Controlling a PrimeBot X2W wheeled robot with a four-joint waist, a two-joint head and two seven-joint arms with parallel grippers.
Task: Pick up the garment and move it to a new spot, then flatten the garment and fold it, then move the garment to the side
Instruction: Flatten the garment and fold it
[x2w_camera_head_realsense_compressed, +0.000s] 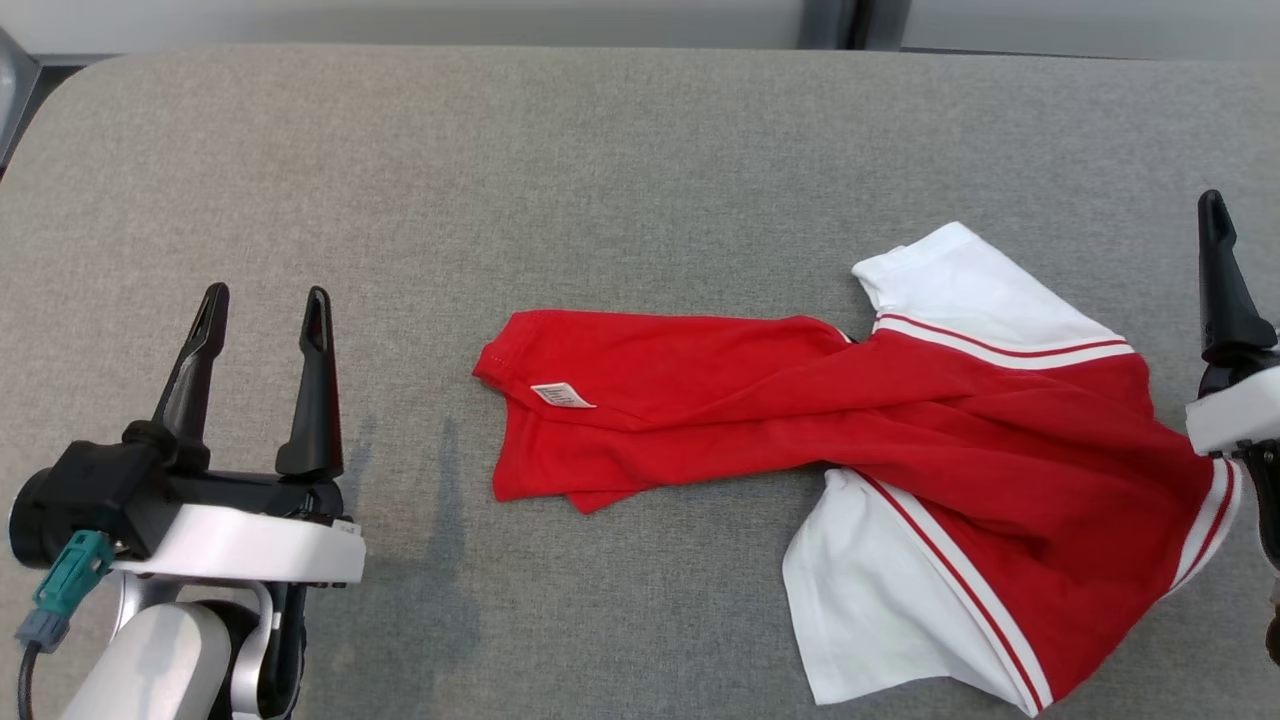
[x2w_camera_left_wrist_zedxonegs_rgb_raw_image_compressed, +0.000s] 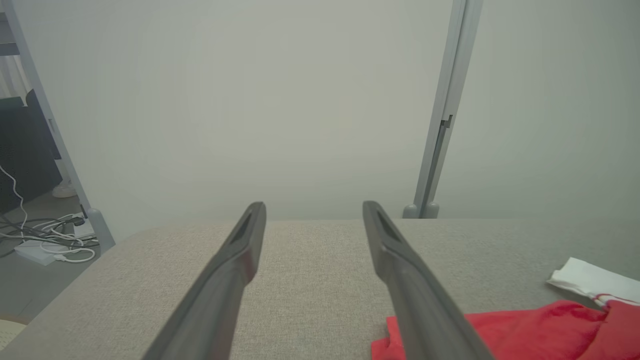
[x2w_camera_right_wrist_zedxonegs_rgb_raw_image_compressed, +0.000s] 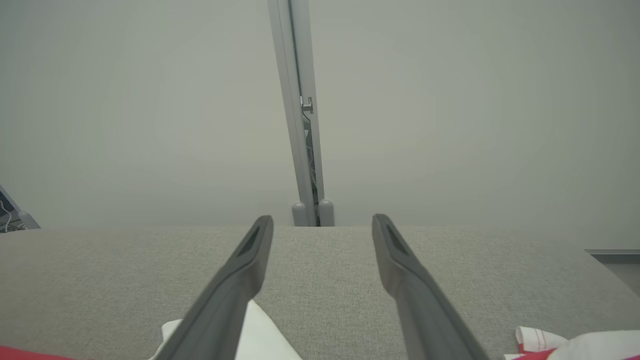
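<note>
My left pincer (x2w_camera_head_realsense_compressed: 266, 293) sat at eight o'clock in the head view, its two dark fingers apart and gripping nothing, over bare grey tabletop (x2w_camera_head_realsense_compressed: 600, 160); my right pincer (x2w_camera_right_wrist_zedxonegs_rgb_raw_image_compressed: 322, 218) was spread just as wide and empty, one finger (x2w_camera_head_realsense_compressed: 1222, 280) rising at the three o'clock edge of the head view; whether that pincer touched the cloth beside it I could not tell. The garment (x2w_camera_head_realsense_compressed: 900, 440), red and rumpled, lay on the tabletop from the centre out toward four o'clock, well apart from my left pincer; its narrow red end with a small white label (x2w_camera_head_realsense_compressed: 562, 395) pointed to nine o'clock; one white sleeve (x2w_camera_head_realsense_compressed: 960, 280) stuck out toward one o'clock and the other sleeve (x2w_camera_head_realsense_compressed: 870, 590) toward six; in my left wrist view the red cloth showed at four o'clock.
</note>
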